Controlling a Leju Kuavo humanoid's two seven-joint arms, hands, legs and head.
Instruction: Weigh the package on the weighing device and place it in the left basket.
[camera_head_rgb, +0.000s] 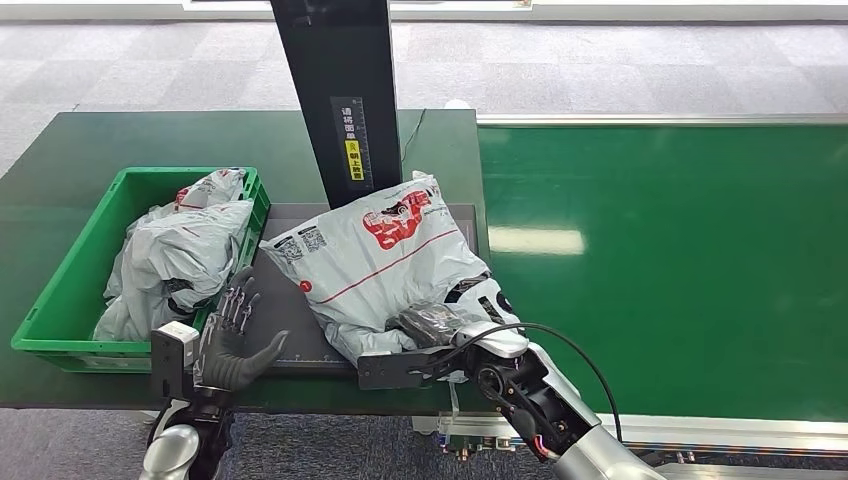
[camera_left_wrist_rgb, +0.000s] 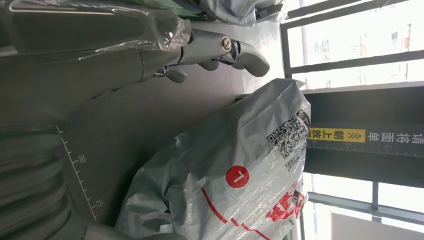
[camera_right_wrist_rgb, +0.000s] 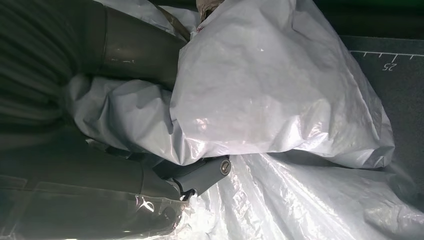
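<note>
A grey plastic package (camera_head_rgb: 380, 250) with red print lies on the dark weighing plate (camera_head_rgb: 290, 310), in front of a black post (camera_head_rgb: 335, 90). My right hand (camera_head_rgb: 440, 325) grips the package's near end; in the right wrist view the bag (camera_right_wrist_rgb: 270, 90) bunches between the thumb and the fingers (camera_right_wrist_rgb: 200, 172). My left hand (camera_head_rgb: 235, 335) hovers open over the plate's front left corner, a little left of the package and apart from it. The left wrist view shows its fingers (camera_left_wrist_rgb: 220, 50) spread above the plate (camera_left_wrist_rgb: 130, 115), with the package (camera_left_wrist_rgb: 230, 175) beyond.
A green basket (camera_head_rgb: 60, 290) stands left of the scale and holds several grey packages (camera_head_rgb: 180, 250). A green conveyor belt (camera_head_rgb: 680, 260) runs along the right. The dark green table edge lies just in front of my hands.
</note>
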